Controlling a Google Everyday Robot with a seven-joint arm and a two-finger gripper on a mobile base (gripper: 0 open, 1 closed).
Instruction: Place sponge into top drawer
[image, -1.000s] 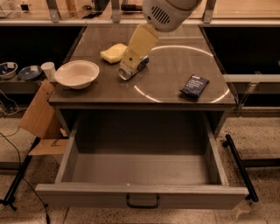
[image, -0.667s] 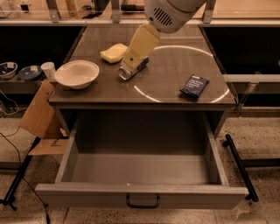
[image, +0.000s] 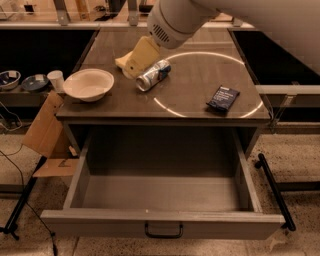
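the gripper (image: 137, 63) is over the far left part of the counter (image: 200, 107), at the end of the big white arm that comes in from the upper right. its tip is well above the counter top, and it leans down toward the left. i cannot tell if the jaws are open or closed, because from this side they look like one cream block

the sponge (image: 121, 61) lies on the counter at the far left. only a pale yellow edge of it shows, just left of the gripper tip and partly behind it. so the sponge is below the jaws, a little to their left. i cannot say whether they touch it. its long axis is mostly hidden and i cannot tell it

a can (image: 153, 75) lies on its side just to the right of the gripper tip, on the near side, pointing from near left to far right. it is close to the sponge, so i think a lowering or closing move could knock it. a white bowl (image: 89, 84) stands near left of the sponge, apart from it. a dark packet (image: 223, 97) is well apart, on the right

the top drawer (image: 160, 222) is pulled out at the near side, below the counter, with its grey floor in view. i judge that the grasp is the step in hand. after it, the sponge must go up, come toward the near edge, and go down into the drawer
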